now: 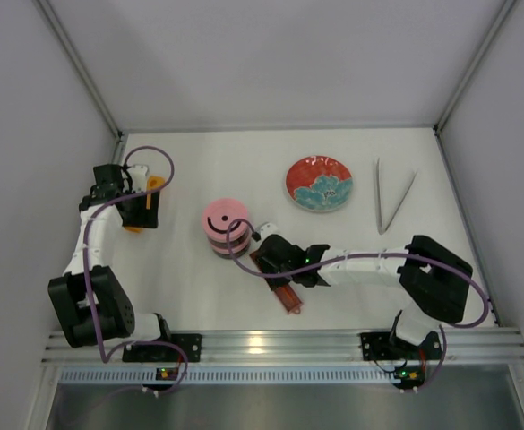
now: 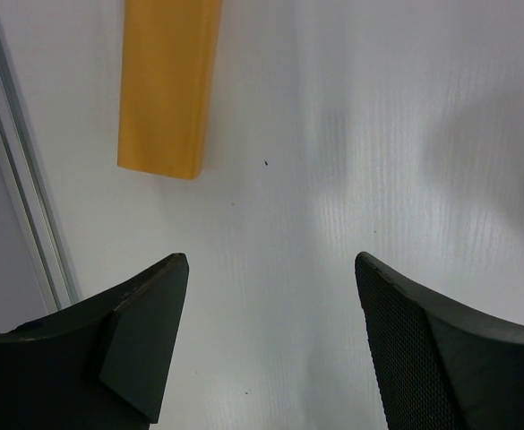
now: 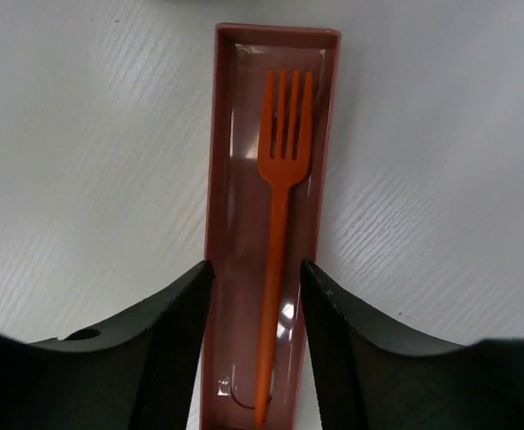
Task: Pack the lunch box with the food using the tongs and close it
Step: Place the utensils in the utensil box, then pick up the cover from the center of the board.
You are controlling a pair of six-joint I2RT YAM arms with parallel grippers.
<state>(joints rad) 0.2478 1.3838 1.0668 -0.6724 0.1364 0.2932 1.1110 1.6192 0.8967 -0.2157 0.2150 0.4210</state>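
The right end effector [image 3: 256, 278] hangs low over a long dark-red tray [image 3: 210, 134] that holds an orange fork [image 3: 284, 152]. Its jaws are apart and straddle the tray's middle without pinching it, so nothing seems to be held. The left end effector [image 2: 270, 269] is spread wide over the bare worktop [image 1: 244, 161] at the far left, with a flat orange bar [image 2: 167, 81] just ahead of it. That probably keeps it clear of the middle. The lunch box [image 1: 225, 226] stands stacked near the centre with its pink lids on, just beside the right arm's wrist. The tongs [image 1: 382, 224] lie on the right, beside a patterned plate [image 1: 319, 170] and just beyond the right forearm. No loose food shows anywhere, and whether it is already packed cannot be told.
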